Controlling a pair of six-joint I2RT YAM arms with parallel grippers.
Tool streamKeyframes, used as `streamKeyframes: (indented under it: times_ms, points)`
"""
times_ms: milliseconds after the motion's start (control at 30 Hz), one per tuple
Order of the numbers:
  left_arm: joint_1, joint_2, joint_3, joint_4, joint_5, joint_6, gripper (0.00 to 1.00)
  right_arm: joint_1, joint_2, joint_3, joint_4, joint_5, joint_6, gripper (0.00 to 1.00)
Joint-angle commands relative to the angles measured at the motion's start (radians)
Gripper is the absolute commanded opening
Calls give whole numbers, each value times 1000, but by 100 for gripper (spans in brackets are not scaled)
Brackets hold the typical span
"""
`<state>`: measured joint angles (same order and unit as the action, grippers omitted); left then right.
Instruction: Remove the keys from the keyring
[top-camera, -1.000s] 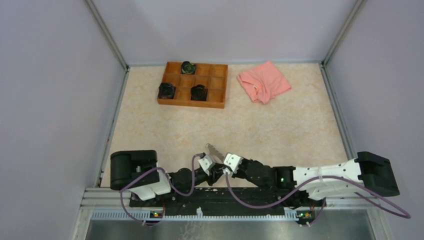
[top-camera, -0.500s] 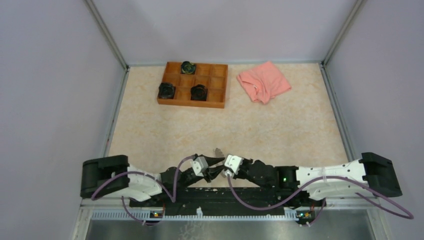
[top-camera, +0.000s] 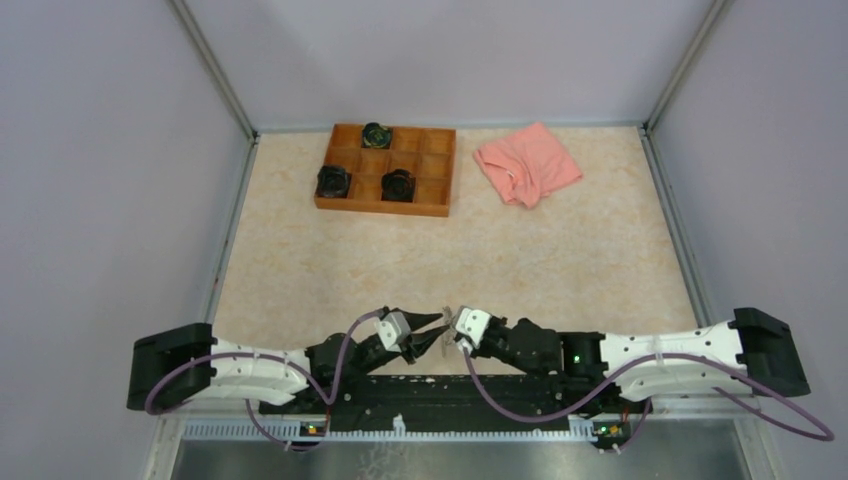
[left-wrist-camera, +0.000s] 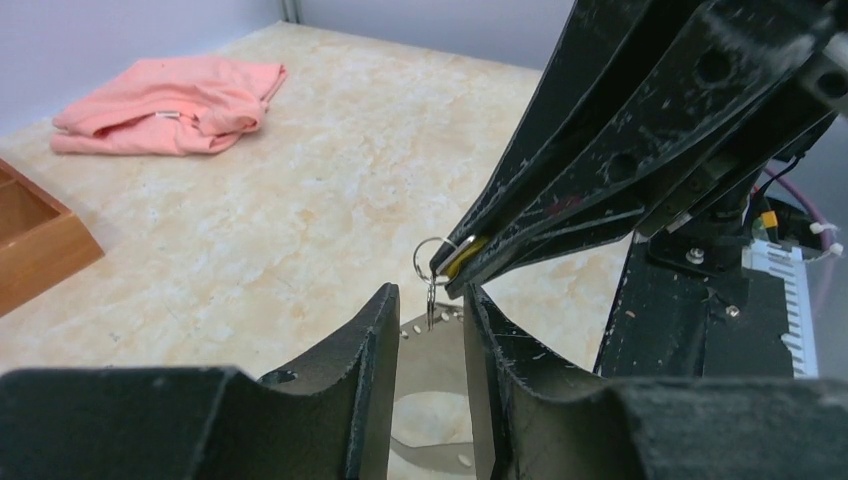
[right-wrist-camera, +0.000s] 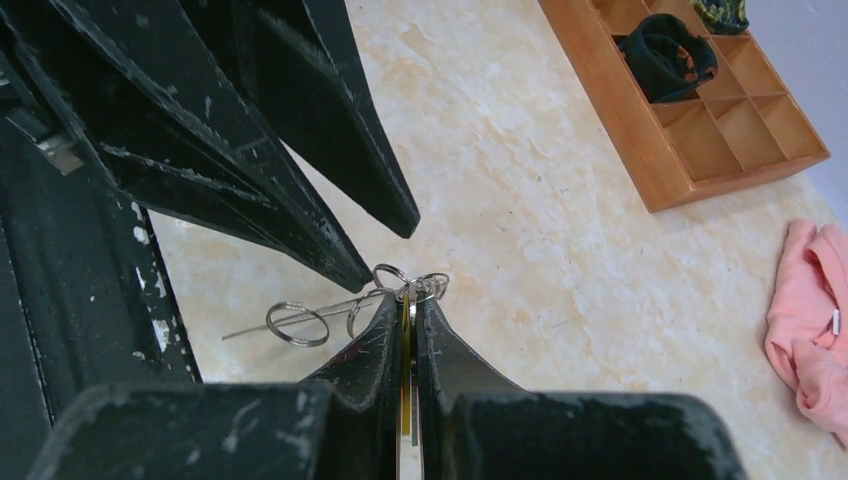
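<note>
My left gripper (left-wrist-camera: 430, 292) is part open and empty near the keyring (left-wrist-camera: 432, 360), a flat silvery plate with small holes, hanging from the right gripper beyond the left fingers. My right gripper (right-wrist-camera: 410, 300) is shut on the yellow-headed key (right-wrist-camera: 404, 360), which also shows in the left wrist view (left-wrist-camera: 468, 248). A small wire ring (left-wrist-camera: 431, 259) at the right gripper's tip links down to the keyring's rim. More small rings (right-wrist-camera: 297, 322) hang beside the right fingers. In the top view both grippers, left (top-camera: 436, 328) and right (top-camera: 452, 330), meet tip to tip near the table's front edge.
A wooden compartment tray (top-camera: 385, 206) with three black knobby objects stands at the back left. A pink cloth (top-camera: 527, 162) lies at the back right. Walls enclose the table on three sides, and a metal rail (top-camera: 400, 415) runs along the near edge.
My left arm has stretched out to the left and risen, and the keyring has tipped from pointing up to lying level between the grippers. My right gripper has risen slightly.
</note>
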<state>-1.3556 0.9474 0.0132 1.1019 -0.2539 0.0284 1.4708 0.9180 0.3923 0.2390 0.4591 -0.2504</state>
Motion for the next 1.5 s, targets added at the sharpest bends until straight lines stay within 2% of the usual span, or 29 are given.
streamKeyframes:
  times_ms: [0,400,800,1233,1467]
  points:
    - [-2,53,-142,27,-16,-17,35,11,-29,6,40,-33,11,0]
    - [-4,85,-134,48,-6,-18,32,11,-54,19,-19,-67,33,0]
    - [-4,99,-103,49,72,15,32,11,-26,46,-43,-79,33,0]
    - [-4,6,-96,-34,56,35,32,12,-10,101,-85,-83,-6,0]
    - [-4,13,-87,-50,55,39,30,12,1,121,-101,-96,-9,0]
